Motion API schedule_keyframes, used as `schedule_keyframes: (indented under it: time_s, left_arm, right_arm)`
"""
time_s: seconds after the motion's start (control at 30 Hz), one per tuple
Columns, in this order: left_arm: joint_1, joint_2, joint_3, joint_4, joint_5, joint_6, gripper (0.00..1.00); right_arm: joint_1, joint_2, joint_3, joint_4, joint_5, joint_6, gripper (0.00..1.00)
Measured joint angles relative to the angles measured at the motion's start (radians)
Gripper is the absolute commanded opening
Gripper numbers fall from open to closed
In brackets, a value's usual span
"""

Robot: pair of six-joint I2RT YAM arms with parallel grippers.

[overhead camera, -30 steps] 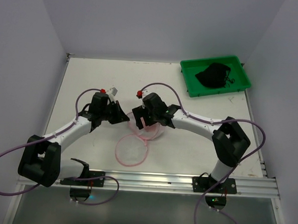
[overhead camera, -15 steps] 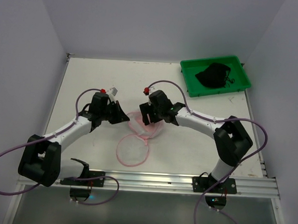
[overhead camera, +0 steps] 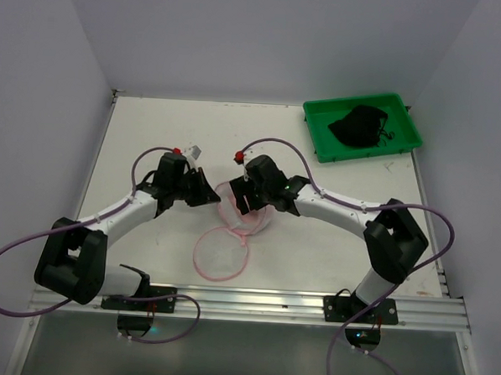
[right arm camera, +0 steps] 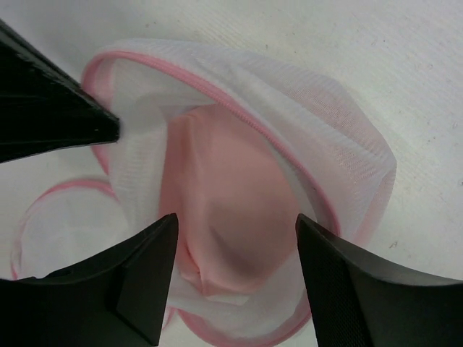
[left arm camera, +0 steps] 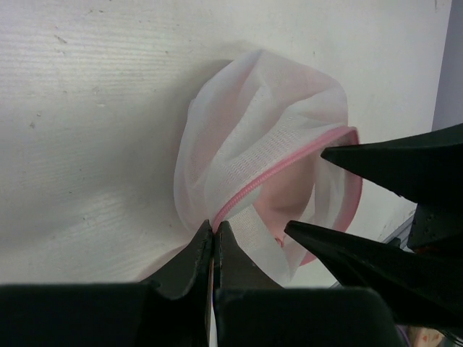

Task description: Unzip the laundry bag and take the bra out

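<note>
Table: left pincer clamps laundry bag; right pincer gapes over bra, wrist-view only.

Translucent white mesh laundry bag with pink zipper trim; pale pink bra; green tray, black cloth

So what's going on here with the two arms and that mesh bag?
Both arms are working on the laundry bag in the middle of the table. The left gripper has its fingers pinched shut on the bag's mesh edge by the pink zipper trim. The bag is already unzipped, with its round flap lying flat on the table. The right gripper is open at the bag's mouth, fingers either side of the pale pink bra, which sits inside the bag, not yet gripped.
</note>
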Motion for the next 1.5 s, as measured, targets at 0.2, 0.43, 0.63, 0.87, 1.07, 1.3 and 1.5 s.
schedule_keyframes:
  time_s: [0.2, 0.43, 0.63, 0.87, 1.07, 1.3, 1.5]
  left_arm:
    - [-0.010, 0.004, 0.005, 0.000, 0.000, 0.000, 0.00]
    - [-0.010, 0.004, 0.008, 0.000, 0.000, 0.000, 0.00]
    - [-0.016, 0.004, 0.010, 0.000, 0.001, 0.000, 0.00]
    - [-0.017, 0.004, 0.010, 0.000, 0.001, 0.000, 0.00]
    - [-0.017, 0.005, 0.010, 0.000, 0.001, 0.000, 0.00]
    - [-0.023, 0.027, 0.010, 0.002, 0.001, 0.000, 0.00]
    - [-0.023, 0.034, 0.010, 0.003, 0.000, 0.000, 0.00]
  right_arm:
    - [0.018, -0.063, 0.005, 0.005, 0.010, -0.010, 0.62]
    - [0.018, -0.053, 0.021, 0.008, 0.014, -0.012, 0.61]
    - [0.017, 0.019, 0.042, 0.009, 0.029, -0.015, 0.63]
    - [0.014, 0.085, 0.045, 0.005, 0.060, -0.022, 0.77]
    - [0.005, 0.106, 0.049, -0.004, 0.055, -0.028, 0.79]
    - [0.004, 0.166, 0.066, -0.010, 0.011, -0.041, 0.37]
    - [0.000, 0.147, 0.058, -0.010, -0.026, -0.047, 0.00]
